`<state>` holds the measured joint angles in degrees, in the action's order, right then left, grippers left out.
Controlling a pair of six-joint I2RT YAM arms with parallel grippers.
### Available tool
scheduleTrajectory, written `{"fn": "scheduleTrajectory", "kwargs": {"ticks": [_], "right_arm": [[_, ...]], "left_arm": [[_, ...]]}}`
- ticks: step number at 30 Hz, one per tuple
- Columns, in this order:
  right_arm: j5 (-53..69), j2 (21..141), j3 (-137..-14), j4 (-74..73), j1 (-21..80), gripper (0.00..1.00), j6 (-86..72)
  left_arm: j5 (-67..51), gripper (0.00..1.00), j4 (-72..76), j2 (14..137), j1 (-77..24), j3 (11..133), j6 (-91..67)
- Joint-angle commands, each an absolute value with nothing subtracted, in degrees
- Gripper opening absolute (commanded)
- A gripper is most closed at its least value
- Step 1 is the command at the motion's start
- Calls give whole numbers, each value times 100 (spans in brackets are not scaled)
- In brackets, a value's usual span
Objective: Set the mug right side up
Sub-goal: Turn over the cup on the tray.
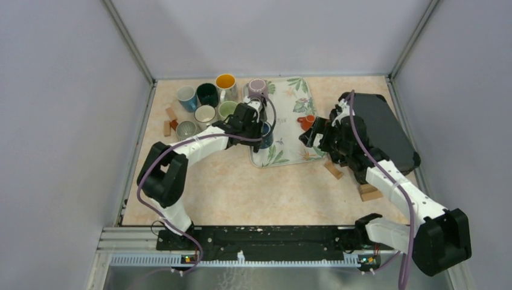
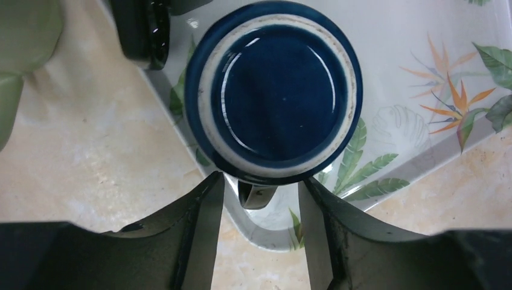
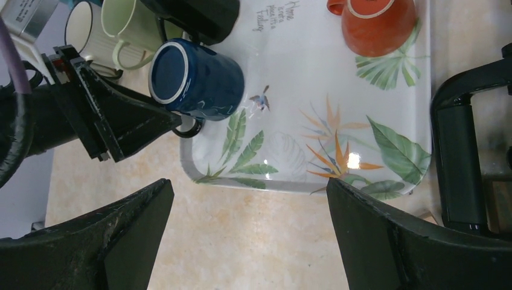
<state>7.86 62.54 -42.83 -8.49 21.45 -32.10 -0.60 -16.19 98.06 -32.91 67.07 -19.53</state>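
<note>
A dark blue mug (image 2: 275,90) stands upside down at the near-left corner of the flowered tray (image 2: 422,48), its glazed base facing up. Its handle (image 2: 256,194) points toward my left gripper (image 2: 261,181), and the two fingers stand on either side of the handle with a gap on each side. From the right wrist view the same mug (image 3: 196,78) shows with the left fingers (image 3: 130,118) at its handle. My right gripper (image 3: 250,193) hangs open over the tray's right edge (image 3: 302,187), with nothing between its fingers.
An orange mug (image 3: 377,27) sits on the tray near the right gripper. A purple mug (image 1: 258,87) stands at the tray's far corner. Several mugs (image 1: 205,103) cluster at the back left. Wooden blocks (image 1: 333,170) and a black case (image 1: 386,130) lie at the right.
</note>
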Motion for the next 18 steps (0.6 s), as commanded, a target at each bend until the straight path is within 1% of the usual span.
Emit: {"fn": "scheduleTrajectory", "kwargs": {"ticks": [1, 6, 13, 18], "right_arm": [[659, 5997, -4252, -890, 2097, 99, -3183], [663, 5942, -4140, -854, 2101, 99, -3214], [712, 5929, -4057, -822, 2101, 99, -3230], [728, 5931, -3998, -783, 2101, 99, -3235]], "left_arm": [[-51, 52, -1364, 10067, -3430, 7073, -1727], [230, 45, -1473, 10347, -3539, 7292, -1648], [583, 41, -1581, 10621, -3638, 7528, -1609], [670, 36, -1575, 10795, -3642, 7675, -1595]]}}
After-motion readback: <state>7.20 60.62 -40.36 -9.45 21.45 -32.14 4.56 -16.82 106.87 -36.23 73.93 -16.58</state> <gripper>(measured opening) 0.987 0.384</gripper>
